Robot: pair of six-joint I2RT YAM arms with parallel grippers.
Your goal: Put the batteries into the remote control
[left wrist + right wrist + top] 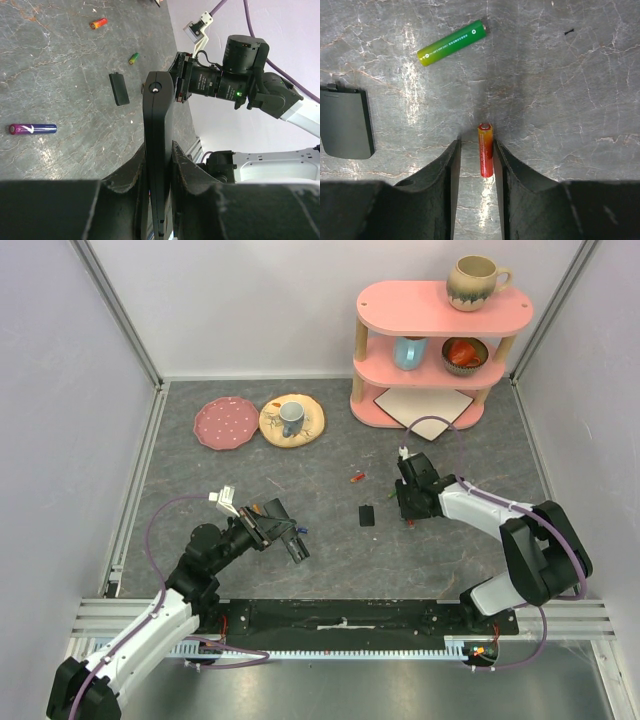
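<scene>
Left wrist view: a blue battery (32, 129) lies flat on the grey table (60, 75) at the left edge. An orange battery (98, 23) sits near the top. Lower and to the right is a loose black battery cover (119, 89), with a green battery (133, 58) just above it. In the middle of the frame the left gripper (159, 152) is clamped on the remote control (157, 110), which stands edge-on between the two fingers and juts up out of them. The right arm (235, 75) fills the right side.

Right wrist view: the same cover shows at the left edge and the green battery lies slanted in the upper middle. Bottom centre, the right gripper (476, 146) stands partly open, one finger on each side of an orange-red battery (485, 150) lying on the table. That battery rests close against the right-hand finger (507, 170), and a clear gap separates it from the other finger, so it is not pinched.
</scene>
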